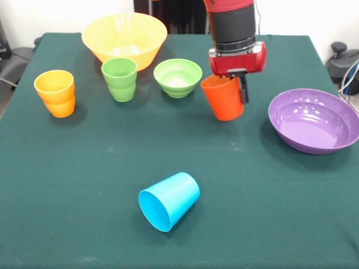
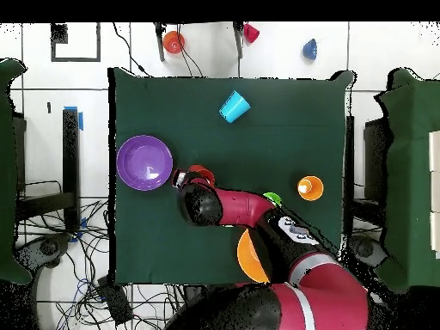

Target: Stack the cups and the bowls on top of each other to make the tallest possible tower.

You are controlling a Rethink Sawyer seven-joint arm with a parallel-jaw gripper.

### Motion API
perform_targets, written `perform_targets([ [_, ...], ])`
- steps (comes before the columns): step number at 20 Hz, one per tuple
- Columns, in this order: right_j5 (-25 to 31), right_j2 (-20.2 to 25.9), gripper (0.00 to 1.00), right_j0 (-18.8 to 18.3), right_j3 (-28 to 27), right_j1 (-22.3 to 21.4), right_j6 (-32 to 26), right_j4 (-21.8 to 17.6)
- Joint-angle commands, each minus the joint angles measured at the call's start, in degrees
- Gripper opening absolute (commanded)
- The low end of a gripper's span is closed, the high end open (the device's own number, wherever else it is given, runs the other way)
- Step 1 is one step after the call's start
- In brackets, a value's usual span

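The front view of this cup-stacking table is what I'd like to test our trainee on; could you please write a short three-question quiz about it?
1. True or false: the light blue cup stands upright.
2. Which item is the gripper holding? A) the green cup B) the orange-red cup C) the purple bowl
3. Fill in: the largest bowl at the table's far edge is coloured ____.

Key
1. False: it lies on its side, mouth toward the camera.
2. B: one finger sits outside its rim, and the cup hangs tilted.
3. Yellow: the yellow bowl, behind the green cup and the light green bowl.
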Motion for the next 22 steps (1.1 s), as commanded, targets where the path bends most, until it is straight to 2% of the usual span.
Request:
perform_targets([
  [1, 10.81, 4.71, 0.00, 2.40, -6.60, -2.48, 1.29, 0.91],
  [7, 11.61, 0.84, 0.00, 6.91, -10.37, -1.86, 6.76, 5.14],
  [10, 12.62, 1.85, 0.00, 6.18, -12.94, -1.03, 5.48, 5.64],
  [15, 17.21, 0.24, 0.00, 7.50, -17.67, -1.52, 3.56, 6.11],
  [20, 18.44, -4.07, 0.00, 10.57, -19.07, -1.29, 4.26, 4.93],
  [22, 17.23, -5.18, 0.00, 11.56, -17.35, -1.14, 7.66, 6.57],
])
